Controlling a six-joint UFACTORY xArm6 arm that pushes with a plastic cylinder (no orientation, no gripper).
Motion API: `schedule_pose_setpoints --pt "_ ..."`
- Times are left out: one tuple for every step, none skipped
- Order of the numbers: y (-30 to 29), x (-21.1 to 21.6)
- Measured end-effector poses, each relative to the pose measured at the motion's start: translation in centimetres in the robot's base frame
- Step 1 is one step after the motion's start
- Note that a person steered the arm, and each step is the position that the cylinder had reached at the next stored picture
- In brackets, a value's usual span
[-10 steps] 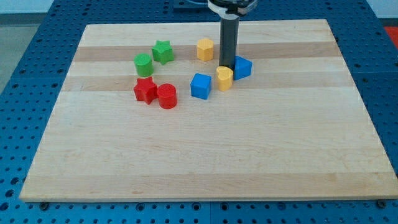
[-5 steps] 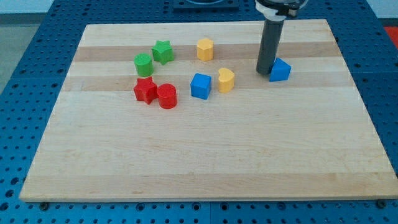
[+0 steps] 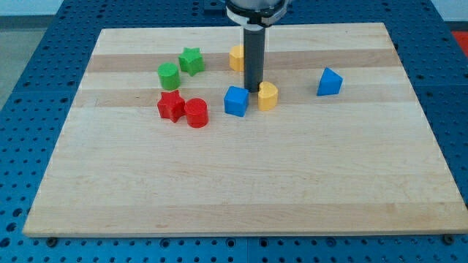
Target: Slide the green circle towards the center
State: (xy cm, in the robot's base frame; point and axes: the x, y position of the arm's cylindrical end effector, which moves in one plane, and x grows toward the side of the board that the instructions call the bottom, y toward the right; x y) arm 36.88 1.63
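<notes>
We carry no claw, only a rod; our tip point(image 3: 254, 89) rests between the blue cube point(image 3: 235, 101) and yellow block point(image 3: 268, 96). The green circle point(image 3: 169, 76) sits toward the tabletop's point(image 3: 241, 190) far-left corner, untouched, so we judge the push not yet begun.

My tip point(image 3: 253, 89) sits between the blue square block point(image 3: 235, 101) and yellow rounded block point(image 3: 268, 96), a yellow block point(image 3: 235, 57) partly behind the rod. Green circle block point(image 3: 169, 76) lies well left on the wooden counter point(image 3: 241, 183), beside the green star block point(image 3: 191, 61).
</notes>
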Motion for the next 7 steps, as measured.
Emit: schedule_pose_setpoints --pt "0.5 2.2" --pt "0.3 2.2" --pt "-2.5 3.9" --pt "-2.5 4.0" --pt "0.5 4.0" --pt "1.2 4.0" --pt "2.9 4.0"
